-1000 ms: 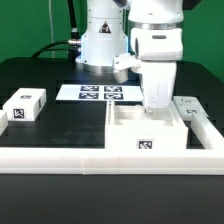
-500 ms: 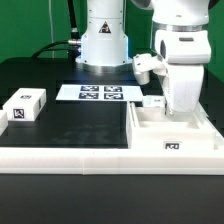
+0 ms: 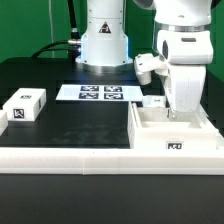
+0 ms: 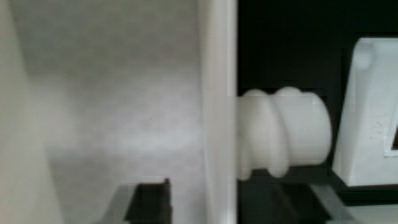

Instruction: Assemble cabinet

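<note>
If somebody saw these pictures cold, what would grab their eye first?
The white arm dominates, its pincer reaching down into the white cabinet at the exterior view's right. Black-and-white tags stand out next: on the cabinet's front, on the marker board near the arm's base, and on a small white block at the exterior view's left.
</note>
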Available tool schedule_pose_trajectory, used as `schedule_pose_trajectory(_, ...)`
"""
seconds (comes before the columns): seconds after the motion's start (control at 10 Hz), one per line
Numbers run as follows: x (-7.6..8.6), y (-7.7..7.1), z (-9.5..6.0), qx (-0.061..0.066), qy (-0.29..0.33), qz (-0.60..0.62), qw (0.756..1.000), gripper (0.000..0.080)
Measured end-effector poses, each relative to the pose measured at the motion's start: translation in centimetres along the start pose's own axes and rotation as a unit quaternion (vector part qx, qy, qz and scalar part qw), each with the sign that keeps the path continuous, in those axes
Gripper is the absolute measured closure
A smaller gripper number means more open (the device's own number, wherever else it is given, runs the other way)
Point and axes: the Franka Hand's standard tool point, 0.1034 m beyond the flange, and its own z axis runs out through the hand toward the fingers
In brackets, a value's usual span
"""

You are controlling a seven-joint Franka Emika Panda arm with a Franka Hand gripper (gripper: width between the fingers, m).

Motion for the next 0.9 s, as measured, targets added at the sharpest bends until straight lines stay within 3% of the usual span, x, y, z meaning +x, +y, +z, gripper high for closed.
schedule_pose_trajectory(0.1, -0.04, 0.01, 0.0, 0.0, 0.0, 0.0, 1.0, 0.034)
schedule_pose_trajectory(0.2, -0.07, 0.01, 0.0, 0.0, 0.0, 0.001, 1.0, 0.0205)
schedule_pose_trajectory(0.3, -0.09, 0.02, 0.0, 0.0, 0.0, 0.001, 1.0, 0.0205)
schedule_pose_trajectory(0.4, -0.12, 0.03, 0.0, 0.0, 0.0, 0.001, 1.0, 0.0044)
schedule_pose_trajectory(0.7, -0.21, 0.01, -0.03, 0.0, 0.0, 0.002, 1.0, 0.0002)
schedule_pose_trajectory(0.9, -0.35, -0.34, -0.86, -0.002, -0.002, 0.001, 1.0, 0.0002)
